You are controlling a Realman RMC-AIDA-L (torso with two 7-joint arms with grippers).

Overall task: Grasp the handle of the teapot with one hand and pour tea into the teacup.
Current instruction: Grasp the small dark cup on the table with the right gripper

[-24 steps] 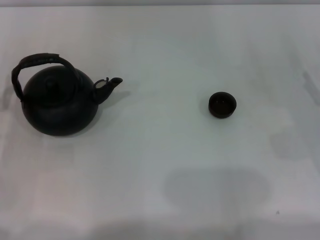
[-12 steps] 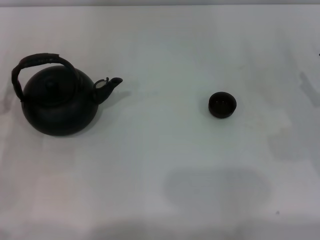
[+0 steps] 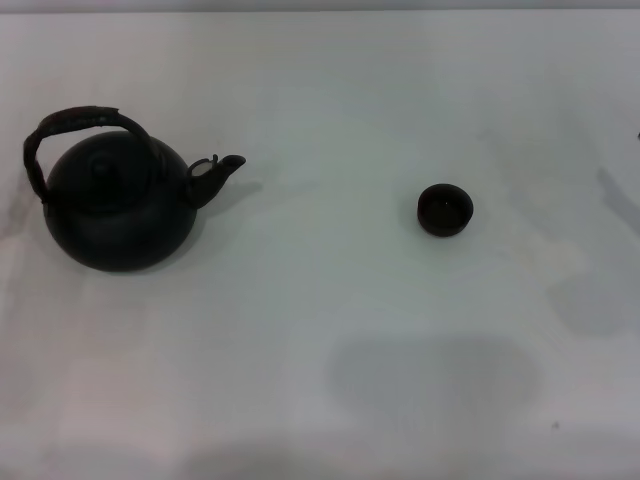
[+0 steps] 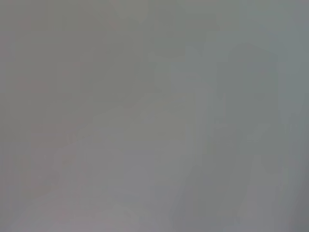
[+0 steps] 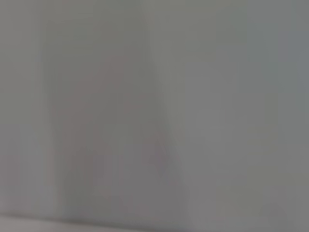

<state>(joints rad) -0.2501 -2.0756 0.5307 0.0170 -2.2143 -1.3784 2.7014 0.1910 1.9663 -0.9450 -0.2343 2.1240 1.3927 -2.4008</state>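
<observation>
The black teapot [image 3: 117, 208] stands upright at the left of the white table, its spout [image 3: 220, 170] pointing right toward the teacup. Its dark arched handle [image 3: 70, 124] loops over the knobbed lid. The small black teacup [image 3: 444, 210] stands to the right of the middle, well apart from the pot. Neither gripper shows in the head view. Both wrist views show only plain grey-white surface with faint shadows.
The white table [image 3: 320, 330] fills the head view. Soft shadows lie at the right edge [image 3: 600, 290] and near the front middle [image 3: 435, 375].
The teapot and teacup have not moved. The shadow at the right edge has shifted slightly.
</observation>
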